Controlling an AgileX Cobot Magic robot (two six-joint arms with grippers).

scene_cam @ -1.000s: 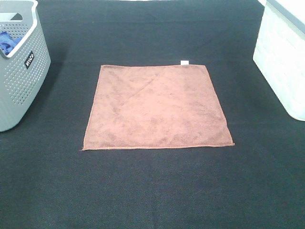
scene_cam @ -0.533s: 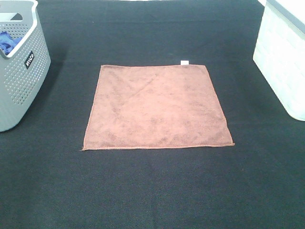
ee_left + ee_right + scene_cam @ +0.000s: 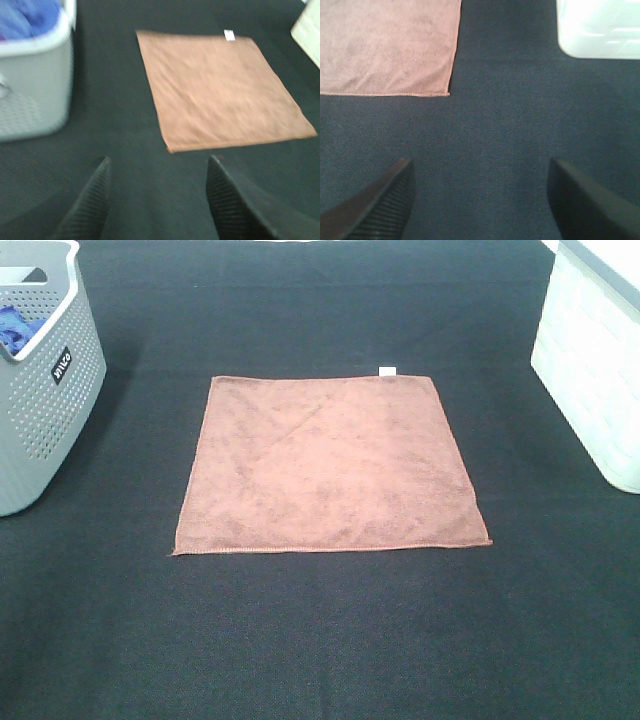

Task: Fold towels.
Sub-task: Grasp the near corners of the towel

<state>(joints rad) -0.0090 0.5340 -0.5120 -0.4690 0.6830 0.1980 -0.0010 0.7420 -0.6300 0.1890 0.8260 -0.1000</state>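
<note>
**Towel lay flat on the table, both grippers empty**

The black table held the towel at its centre, spread flat and square, with one faint diagonal crease. The white container stood at 2 o'clock from it and the grey basket at 10 o'clock, with something blue inside. Both were well apart and, I judged, not in the way. The left gripper and the right gripper hovered on the 6 o'clock side, apart from the towel, jaws spread wide and holding nothing. For a good first fold, I think each should pinch one corner of that edge and carry both evenly to the 12 o'clock edge, where the small white tag sat.
</note>
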